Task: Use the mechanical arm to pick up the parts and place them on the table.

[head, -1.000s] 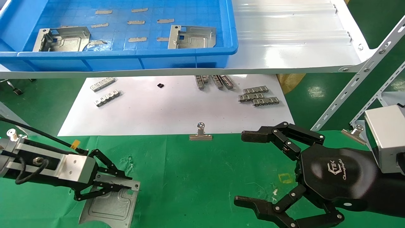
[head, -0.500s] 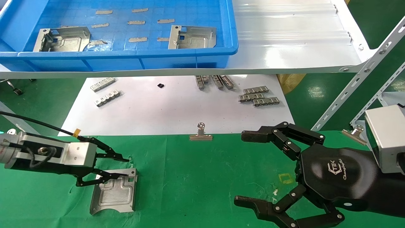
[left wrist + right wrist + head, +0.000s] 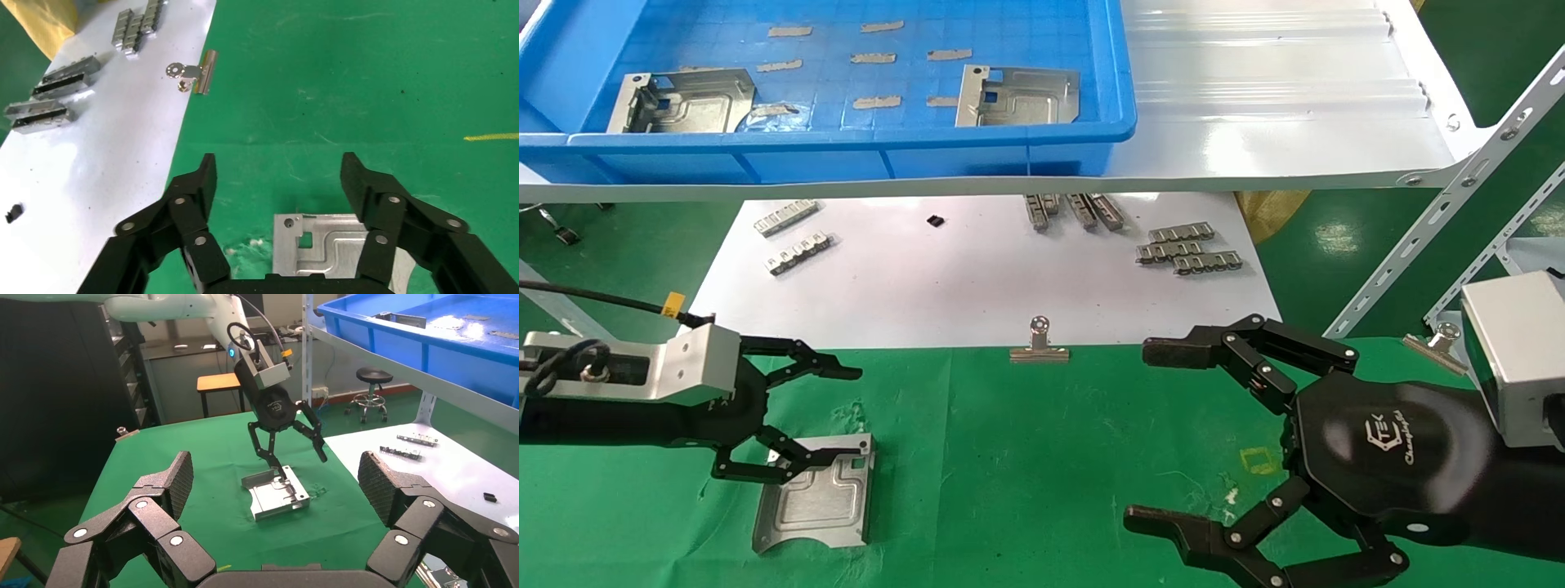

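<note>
1. My left gripper point(image 3: 789, 416) is spread, just above the part point(image 3: 815, 504) on the table point(image 3: 1042, 457).
2. Two parts point(image 3: 1017, 95) lie ahead in the bin point(image 3: 846, 139).
3. Right gripper point(image 3: 1173, 433), spread, idles.

The left end effector point(image 3: 805, 420) now has its fingers spread wide apart and sits higher over the part point(image 3: 815, 503), no longer gripping it. The part, tilted and held a second ago, lies flat on the green counter point(image 3: 1042, 457), its top edge just under the lower finger point(image 3: 789, 464).
</note>
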You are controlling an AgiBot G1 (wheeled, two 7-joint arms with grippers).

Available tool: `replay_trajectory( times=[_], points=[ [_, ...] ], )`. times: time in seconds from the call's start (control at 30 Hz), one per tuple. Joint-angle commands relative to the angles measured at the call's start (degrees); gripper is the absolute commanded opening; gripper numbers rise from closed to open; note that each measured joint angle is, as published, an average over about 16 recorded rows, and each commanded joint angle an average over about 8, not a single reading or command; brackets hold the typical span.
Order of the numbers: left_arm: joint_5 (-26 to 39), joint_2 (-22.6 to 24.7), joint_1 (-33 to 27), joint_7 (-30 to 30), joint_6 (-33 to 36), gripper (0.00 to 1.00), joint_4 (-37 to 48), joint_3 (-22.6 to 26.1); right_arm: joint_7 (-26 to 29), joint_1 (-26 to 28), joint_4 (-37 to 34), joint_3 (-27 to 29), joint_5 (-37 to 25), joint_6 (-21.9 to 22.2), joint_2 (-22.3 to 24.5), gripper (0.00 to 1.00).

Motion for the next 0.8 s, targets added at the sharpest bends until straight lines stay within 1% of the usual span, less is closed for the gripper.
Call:
replay_trajectory(
  times=[0.03, 0.17, 0.3, 0.8],
  points=[
    [-1.00, -0.50, 0.46, -0.56, 0.05, 1.00, -0.49, -0.02, 0.00, 0.00, 0.00, 0.00, 0.00, 0.00, 0.00, 1.00],
    [-0.78, -0.42, 0.61, -0.65, -0.03, 1.00, -0.83, -0.41, 0.00, 0.00, 0.00, 0.00, 0.00, 0.00, 0.00, 1.00],
    [-1.29, -0.90, 1.94, -2.13, -0.25, 1.00, -2.86, -2.02, 0.00, 0.00, -0.01, 0.00, 0.00, 0.00, 0.00, 1.00],
    [-4.70, -4.16, 11.09, -12.46, -1.75, 1.00, -16.85, -13.02, -0.01, 0.00, -0.01, 0.00, 0.01, 0.00, 0.00, 1.00]
  ],
)
